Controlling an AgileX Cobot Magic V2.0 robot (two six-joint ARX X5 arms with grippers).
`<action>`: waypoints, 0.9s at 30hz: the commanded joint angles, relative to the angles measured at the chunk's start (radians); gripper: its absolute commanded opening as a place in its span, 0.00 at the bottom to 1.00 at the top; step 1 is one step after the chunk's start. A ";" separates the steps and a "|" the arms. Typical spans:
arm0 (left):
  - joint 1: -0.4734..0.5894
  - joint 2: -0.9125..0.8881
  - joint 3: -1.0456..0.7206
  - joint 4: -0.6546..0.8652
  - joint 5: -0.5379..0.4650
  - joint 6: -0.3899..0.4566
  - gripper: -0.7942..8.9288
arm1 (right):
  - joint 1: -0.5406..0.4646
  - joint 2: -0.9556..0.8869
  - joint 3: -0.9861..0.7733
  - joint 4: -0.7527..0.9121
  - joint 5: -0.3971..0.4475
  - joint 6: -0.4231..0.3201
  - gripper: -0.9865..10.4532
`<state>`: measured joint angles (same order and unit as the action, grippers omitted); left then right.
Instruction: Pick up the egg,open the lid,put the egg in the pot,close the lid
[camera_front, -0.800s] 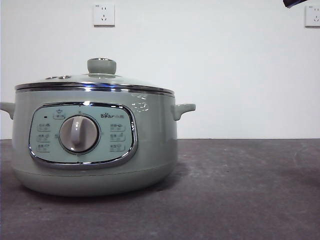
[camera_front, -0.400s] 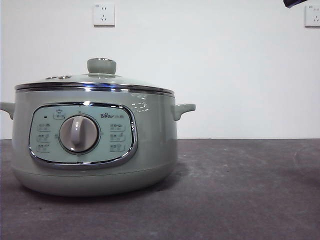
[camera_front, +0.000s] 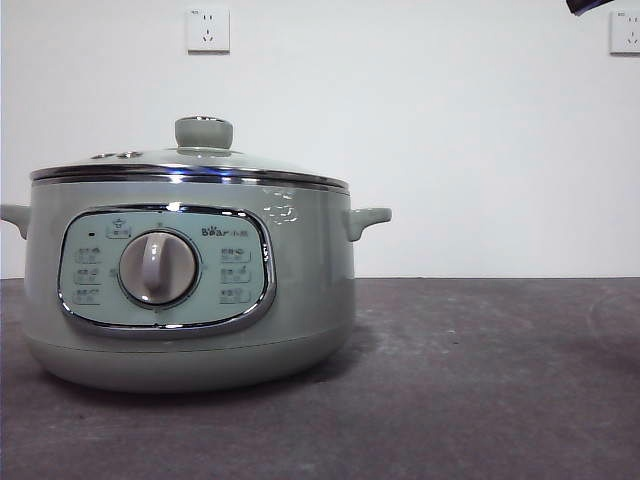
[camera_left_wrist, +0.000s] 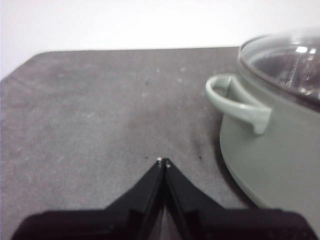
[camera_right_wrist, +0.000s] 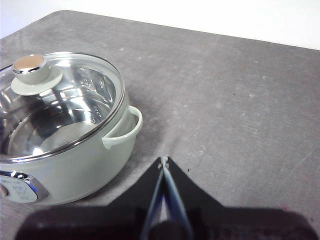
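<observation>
The pale green pot (camera_front: 190, 280) stands at the left of the dark table, its dial and "Bear" panel facing the front camera. The glass lid (camera_front: 190, 165) with its green knob (camera_front: 203, 131) sits closed on it. The pot (camera_right_wrist: 75, 160) and lid (camera_right_wrist: 60, 100) also show in the right wrist view, and part of the pot (camera_left_wrist: 270, 145) in the left wrist view. The egg is out of view in every frame. My left gripper (camera_left_wrist: 163, 161) is shut and empty, beside one pot handle. My right gripper (camera_right_wrist: 163, 161) is shut and empty, high above the table to the right of the pot.
A black arm tip (camera_front: 590, 5) shows at the top right corner of the front view. Two wall sockets (camera_front: 208, 30) hang on the white wall behind. The dark grey table (camera_front: 480, 380) stretches to the right of the pot.
</observation>
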<state>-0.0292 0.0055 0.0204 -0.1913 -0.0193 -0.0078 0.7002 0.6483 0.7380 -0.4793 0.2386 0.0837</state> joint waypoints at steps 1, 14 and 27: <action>0.002 -0.004 -0.016 0.002 -0.002 0.005 0.08 | 0.000 -0.002 -0.005 0.002 0.003 0.012 0.09; 0.002 -0.003 -0.016 0.003 0.000 -0.021 0.08 | 0.000 -0.002 -0.005 -0.001 0.003 0.012 0.09; 0.002 -0.003 -0.016 0.003 0.000 -0.021 0.08 | 0.000 -0.002 -0.005 0.000 0.003 0.012 0.09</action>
<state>-0.0292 0.0048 0.0200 -0.1909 -0.0185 -0.0196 0.6998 0.6487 0.7380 -0.4824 0.2390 0.0837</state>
